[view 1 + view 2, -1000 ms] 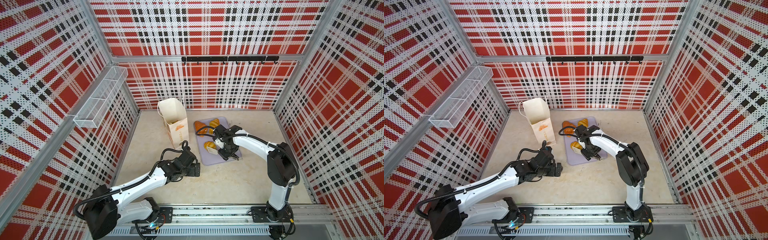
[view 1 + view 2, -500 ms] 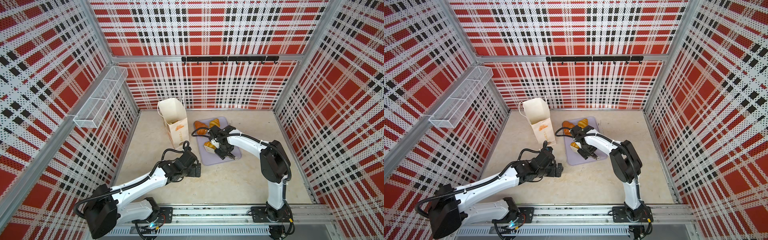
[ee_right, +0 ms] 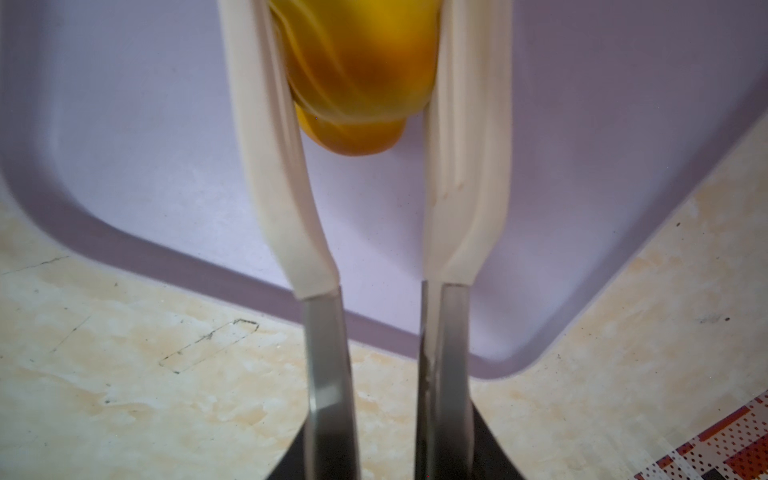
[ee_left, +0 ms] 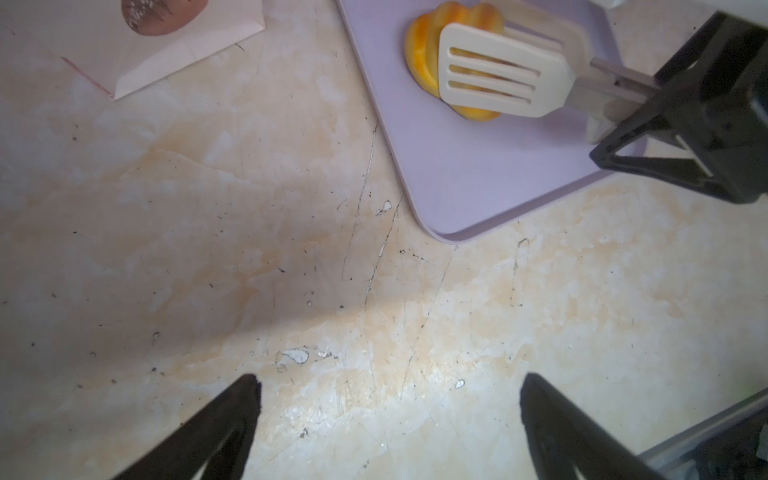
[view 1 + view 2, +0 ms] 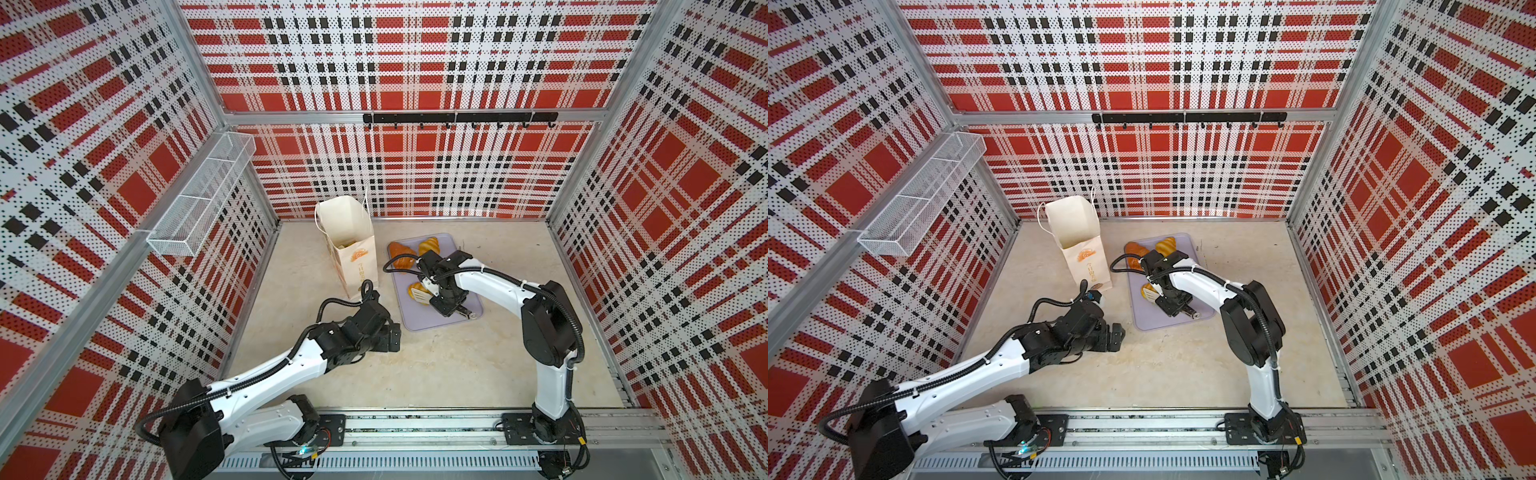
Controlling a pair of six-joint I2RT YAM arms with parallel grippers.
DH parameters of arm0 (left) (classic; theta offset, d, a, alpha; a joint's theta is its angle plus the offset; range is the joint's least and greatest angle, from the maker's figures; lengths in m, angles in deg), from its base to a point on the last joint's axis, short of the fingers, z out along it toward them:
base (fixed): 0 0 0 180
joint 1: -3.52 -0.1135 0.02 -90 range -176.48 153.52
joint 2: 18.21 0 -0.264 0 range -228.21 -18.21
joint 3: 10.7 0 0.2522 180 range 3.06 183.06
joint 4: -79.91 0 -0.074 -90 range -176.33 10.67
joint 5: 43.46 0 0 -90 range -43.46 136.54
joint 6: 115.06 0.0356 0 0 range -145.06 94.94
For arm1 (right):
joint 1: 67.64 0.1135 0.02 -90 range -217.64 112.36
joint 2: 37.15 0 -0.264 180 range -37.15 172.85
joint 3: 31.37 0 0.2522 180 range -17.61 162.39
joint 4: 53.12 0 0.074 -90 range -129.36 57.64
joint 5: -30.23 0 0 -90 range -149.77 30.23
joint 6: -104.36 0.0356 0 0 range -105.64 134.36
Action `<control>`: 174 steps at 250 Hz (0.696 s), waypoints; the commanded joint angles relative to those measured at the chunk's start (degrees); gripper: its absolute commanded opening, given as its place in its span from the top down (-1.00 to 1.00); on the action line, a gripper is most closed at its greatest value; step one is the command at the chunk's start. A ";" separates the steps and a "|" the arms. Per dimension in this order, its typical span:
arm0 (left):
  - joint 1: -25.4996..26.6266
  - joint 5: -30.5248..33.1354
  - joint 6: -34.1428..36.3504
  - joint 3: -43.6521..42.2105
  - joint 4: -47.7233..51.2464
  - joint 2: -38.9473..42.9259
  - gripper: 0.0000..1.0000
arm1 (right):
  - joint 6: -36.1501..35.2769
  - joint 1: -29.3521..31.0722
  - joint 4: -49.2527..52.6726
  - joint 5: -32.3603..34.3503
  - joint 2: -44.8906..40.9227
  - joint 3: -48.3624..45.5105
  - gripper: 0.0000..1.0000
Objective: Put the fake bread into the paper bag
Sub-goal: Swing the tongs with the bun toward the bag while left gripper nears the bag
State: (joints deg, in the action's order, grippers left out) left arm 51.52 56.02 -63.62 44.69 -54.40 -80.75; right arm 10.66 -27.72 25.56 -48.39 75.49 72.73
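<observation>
The paper bag (image 5: 353, 249) stands open on the surface (image 5: 415, 374) beside the lilac tray (image 5: 432, 322); the left hand (image 4: 390, 379) hangs nearby, spread empty. The right hand (image 5: 451, 303) clamps tongs (image 4: 503, 70) flanking a glossy croissant (image 4: 420, 56) on the tray: likely light, slippery, best pinched mid-body.

Cream paper bag (image 5: 357, 266) stood left of flat lilac tray (image 5: 438, 321).
Glossy toy pastries (image 5: 430, 246) lay at the tray's back; a golden toy roll (image 5: 412, 289) was nearer its front.
</observation>
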 commanded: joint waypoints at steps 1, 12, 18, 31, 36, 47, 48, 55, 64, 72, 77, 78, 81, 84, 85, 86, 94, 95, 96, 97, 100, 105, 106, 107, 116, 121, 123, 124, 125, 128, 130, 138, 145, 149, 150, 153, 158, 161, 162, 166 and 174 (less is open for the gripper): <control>0.33 1.88 -0.25 -0.15 -1.17 2.15 -0.99 | 0.50 0.29 -1.13 -0.52 -3.27 0.62 0.27; 0.29 2.25 -0.07 -0.14 -1.03 2.74 -0.99 | 0.70 0.32 -1.29 -0.56 -3.77 0.45 0.27; 0.25 2.39 0.00 -0.10 -0.92 3.01 -0.99 | 0.80 0.27 -1.53 -0.49 -3.98 0.29 0.27; 0.27 2.82 0.02 0.03 -0.64 3.60 -0.99 | 1.08 0.33 -2.02 -0.55 -4.53 0.01 0.28; 0.26 2.91 0.11 0.09 -0.47 3.82 -0.99 | 1.12 0.31 -2.14 -1.78 -4.69 -0.08 0.28; 0.17 2.95 0.33 0.27 -0.15 4.32 -0.99 | 1.42 0.27 -2.31 -2.14 -5.03 -0.15 0.28; 0.16 3.02 0.33 0.29 -0.13 4.34 -0.99 | 1.42 0.26 -2.33 -2.14 -5.09 -0.16 0.28; 0.16 3.00 0.49 0.34 -0.03 4.61 -0.99 | 1.62 0.29 -2.28 -2.23 -5.17 -0.09 0.28; 0.07 3.03 0.68 0.47 0.21 4.94 -0.99 | 1.76 0.31 -2.43 -2.39 -5.35 -0.17 0.28; -0.01 3.14 0.87 0.63 0.46 5.27 -0.99 | 1.88 0.32 -2.52 -2.58 -5.63 -0.30 0.28; -0.10 3.25 1.00 0.69 0.57 5.37 -0.99 | 1.96 0.32 -2.65 -2.67 -5.71 -0.31 0.28; -0.10 3.21 0.97 0.71 0.63 5.44 -0.99 | 1.95 0.33 -2.72 -2.72 -5.78 -0.33 0.28; -0.15 3.19 1.08 0.73 0.74 5.54 -0.99 | 1.99 0.29 -2.80 -2.75 -5.77 -0.34 0.28; -0.15 3.18 1.19 0.81 0.81 5.63 -0.99 | 2.02 0.33 -2.79 -2.81 -5.89 -0.41 0.28; -0.22 3.18 1.20 0.82 0.84 5.65 -0.99 | 2.03 0.33 -2.83 -2.83 -5.87 -0.42 0.28; -0.25 3.18 1.25 0.82 0.89 5.67 -0.99 | 1.99 0.33 -2.85 -2.88 -5.90 -0.43 0.28; -0.39 3.13 1.42 0.99 1.19 5.88 -0.99 | 2.10 0.27 -2.96 -3.03 -6.11 -0.43 0.28; -0.43 3.11 1.40 1.04 1.24 5.91 -0.99 | 2.07 0.30 -2.96 -3.03 -6.07 -0.43 0.28; -0.44 3.10 1.40 1.06 1.27 5.93 -0.99 | 2.09 0.32 -2.96 -3.07 -6.09 -0.43 0.28; -0.50 3.10 1.39 1.08 1.33 5.93 -0.99 | 2.11 0.28 -3.01 -3.09 -6.15 -0.43 0.28; -0.54 3.09 1.51 1.15 1.49 5.99 -0.99 | 2.12 0.33 -3.05 -3.09 -6.13 -0.43 0.28; -0.61 3.04 1.62 1.33 1.74 6.09 -0.99 | 2.21 0.33 -3.19 -3.17 -6.23 -0.35 0.28; -0.67 3.02 1.68 1.34 1.78 6.06 -0.99 | 2.21 0.33 -3.21 -3.14 -6.26 -0.35 0.28; -0.70 2.97 1.71 1.35 1.85 6.09 -0.99 | 2.21 0.29 -3.22 -3.13 -6.28 -0.35 0.28; -0.90 3.01 1.94 1.66 2.15 6.30 -0.99 | 2.19 0.33 -3.28 -3.37 -6.40 -0.30 0.28; -0.96 3.05 2.05 1.85 2.41 6.44 -0.99 | 2.27 0.32 -3.37 -3.44 -6.46 -0.26 0.28; -0.96 3.02 2.13 1.92 2.46 6.40 -0.99 | 2.29 0.29 -3.42 -3.46 -6.51 -0.26 0.28; -0.97 3.05 2.11 1.94 2.49 6.43 -0.99 | 2.29 0.31 -3.41 -3.51 -6.53 -0.26 0.28; -1.02 3.07 2.14 1.95 2.51 6.45 -0.99 | 2.30 0.28 -3.41 -3.53 -6.59 -0.26 0.28; -1.11 3.04 2.18 2.04 2.59 6.54 -0.99 | 2.30 0.33 -3.45 -3.55 -6.56 -0.13 0.28; -1.14 3.01 2.24 2.12 2.66 6.58 -0.99 | 2.34 0.33 -3.48 -3.62 -6.60 -0.16 0.28; -1.24 3.09 2.40 2.40 2.87 6.81 -0.99 | 2.39 0.39 -3.60 -3.73 -6.72 -0.08 0.28; -1.28 3.14 2.59 2.61 3.04 7.00 -0.99 | 2.43 0.47 -3.67 -3.86 -6.84 0.05 0.28; -1.32 3.26 2.64 2.79 3.06 7.12 -0.99 | 2.43 0.56 -3.77 -3.90 -6.91 0.09 0.28; -1.29 3.22 2.67 2.82 3.15 7.15 -0.99 | 2.45 0.58 -3.76 -3.90 -6.91 0.14 0.28; -1.33 3.19 2.69 2.91 3.15 7.24 -0.99 | 2.46 0.62 -3.89 -3.98 -7.03 0.15 0.28; -1.42 3.29 2.71 3.01 3.16 7.35 -0.99 | 2.43 0.72 -3.90 -3.97 -7.07 0.26 0.28; -1.43 3.36 2.81 3.10 3.24 7.41 -0.99 | 2.47 0.81 -3.97 -3.99 -7.22 0.31 0.28; -1.47 3.36 2.80 3.06 3.23 7.47 -0.99 | 2.47 0.83 -3.95 -3.95 -7.24 0.33 0.28; -1.49 3.42 2.92 3.18 3.31 7.59 -0.99 | 2.52 0.83 -3.94 -3.99 -7.26 0.38 0.28; -1.49 3.60 2.97 3.41 3.50 7.77 -0.99 | 2.57 1.00 -3.95 -4.06 -7.43 0.66 0.28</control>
State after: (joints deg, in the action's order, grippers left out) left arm 50.48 57.81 -61.83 45.58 -52.15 -74.50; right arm 12.56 -27.59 23.62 -51.58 71.60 72.49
